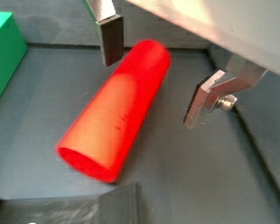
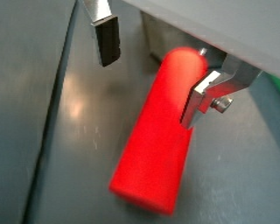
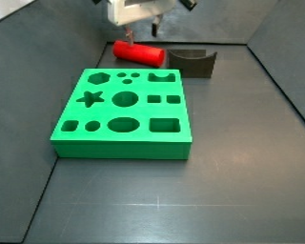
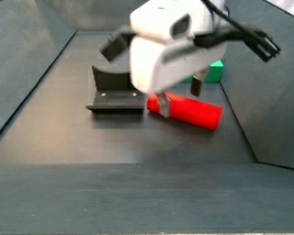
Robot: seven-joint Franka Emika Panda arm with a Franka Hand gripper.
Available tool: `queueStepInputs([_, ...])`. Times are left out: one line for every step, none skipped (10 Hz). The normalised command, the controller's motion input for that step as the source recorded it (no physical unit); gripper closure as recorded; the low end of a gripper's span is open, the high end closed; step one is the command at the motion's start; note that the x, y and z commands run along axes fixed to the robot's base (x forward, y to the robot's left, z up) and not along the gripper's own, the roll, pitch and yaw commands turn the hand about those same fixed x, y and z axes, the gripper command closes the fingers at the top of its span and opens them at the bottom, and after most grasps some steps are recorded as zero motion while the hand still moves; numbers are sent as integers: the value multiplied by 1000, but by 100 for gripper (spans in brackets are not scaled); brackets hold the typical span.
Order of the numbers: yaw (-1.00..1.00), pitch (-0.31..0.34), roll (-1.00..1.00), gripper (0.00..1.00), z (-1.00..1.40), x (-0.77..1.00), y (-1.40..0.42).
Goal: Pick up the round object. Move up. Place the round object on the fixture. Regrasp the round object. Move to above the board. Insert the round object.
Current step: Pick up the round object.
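Observation:
The round object, a smooth red cylinder (image 1: 116,114), lies on its side on the dark floor, seen in both wrist views (image 2: 157,131) and both side views (image 3: 138,50) (image 4: 193,111). My gripper (image 1: 154,87) is open and low over it, with one finger on each side of the cylinder's end; it also shows in a wrist view (image 2: 150,87). One finger (image 2: 201,98) is close against the cylinder, the other finger (image 2: 106,42) stands apart. The fixture (image 3: 191,62) stands beside the cylinder, also in a side view (image 4: 113,94). The green board (image 3: 127,110) lies in front of it.
Dark walls surround the floor (image 3: 244,162). A green edge of the board (image 1: 4,61) shows beside the cylinder in a wrist view. A dark block (image 1: 78,210) sits just past the cylinder's free end.

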Motion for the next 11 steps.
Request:
queueStepInputs([806,-27,0,0,-157,-343,-189])
queueStepInputs([726,-36,40,0,-6,-237,-374])
queueStepInputs([586,0,129,0,-49,0,-211])
queueStepInputs([391,0,211,0,-183,9,-111])
queueStepInputs([194,44,220,0,-323,143,-51])
queueStepInputs([143,13,194,0,-451,9,0])
queueStepInputs([66,0,111,0,-354,0,0])
queueStepInputs([17,0,74,0,-251,0,0])
queueStepInputs([14,0,0,0,-160,0,0])
queueStepInputs([9,0,-104,0,-14,0,31])
queueStepInputs([0,0,0,0,0,0,0])
